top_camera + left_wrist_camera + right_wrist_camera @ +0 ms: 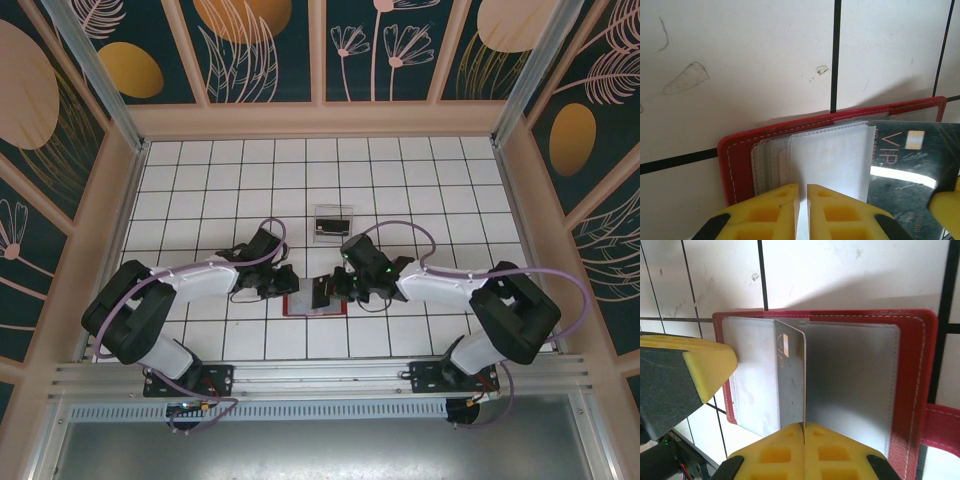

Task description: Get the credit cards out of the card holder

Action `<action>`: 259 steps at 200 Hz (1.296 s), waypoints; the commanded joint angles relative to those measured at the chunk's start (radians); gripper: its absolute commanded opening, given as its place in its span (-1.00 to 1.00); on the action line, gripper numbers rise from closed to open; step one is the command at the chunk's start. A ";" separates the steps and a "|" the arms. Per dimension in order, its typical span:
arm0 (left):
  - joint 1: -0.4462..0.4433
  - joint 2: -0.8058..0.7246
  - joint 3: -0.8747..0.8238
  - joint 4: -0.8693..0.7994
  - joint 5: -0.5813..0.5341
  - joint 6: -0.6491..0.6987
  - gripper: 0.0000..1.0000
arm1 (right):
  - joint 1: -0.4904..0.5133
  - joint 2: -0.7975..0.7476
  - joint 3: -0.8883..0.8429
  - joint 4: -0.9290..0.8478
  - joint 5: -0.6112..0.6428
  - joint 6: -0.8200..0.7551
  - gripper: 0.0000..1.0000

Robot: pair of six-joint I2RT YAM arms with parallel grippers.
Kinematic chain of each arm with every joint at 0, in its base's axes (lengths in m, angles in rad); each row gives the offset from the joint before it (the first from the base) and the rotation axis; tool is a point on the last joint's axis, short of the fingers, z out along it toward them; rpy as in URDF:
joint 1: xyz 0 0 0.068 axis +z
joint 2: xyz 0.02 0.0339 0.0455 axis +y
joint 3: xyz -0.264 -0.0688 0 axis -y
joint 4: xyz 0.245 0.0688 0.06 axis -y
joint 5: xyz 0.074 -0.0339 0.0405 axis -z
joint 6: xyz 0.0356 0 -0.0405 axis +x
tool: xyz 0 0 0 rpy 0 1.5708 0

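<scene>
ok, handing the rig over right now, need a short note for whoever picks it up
Left gripper: part open at a clear pocket sleeve of the card holder, which lies open.
Right gripper: shut on the edge of a grey credit card, tilted up over the pockets; can't tell if it is free of its sleeve.
Done: one dark card seems to lie in the clear tray behind the holder.
Left: pull this card clear, set it down, check the other sleeves.
</scene>
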 commanded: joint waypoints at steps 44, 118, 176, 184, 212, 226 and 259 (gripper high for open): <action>-0.005 0.006 0.000 -0.057 -0.026 0.019 -0.70 | -0.021 -0.102 0.031 -0.134 0.083 -0.055 -0.97; -0.004 -0.032 -0.003 -0.065 -0.030 0.025 -0.65 | -0.035 -0.119 0.206 -0.290 0.272 -0.324 -1.00; -0.005 -0.061 0.005 -0.077 -0.023 0.033 -0.58 | -0.038 -0.119 0.309 -0.351 0.369 -0.798 -1.00; -0.005 -0.065 0.004 -0.078 -0.027 0.031 -0.57 | -0.037 -0.119 0.315 -0.358 0.347 -0.896 -1.00; -0.005 -0.069 0.010 -0.087 -0.032 0.033 -0.56 | -0.039 -0.121 0.337 -0.370 0.338 -1.203 -1.00; -0.005 -0.078 0.011 -0.092 -0.037 0.032 -0.56 | -0.041 -0.119 0.352 -0.389 0.328 -1.340 -1.00; -0.004 -0.089 0.010 -0.098 -0.045 0.031 -0.56 | -0.061 -0.096 0.410 -0.462 0.306 -1.597 -1.00</action>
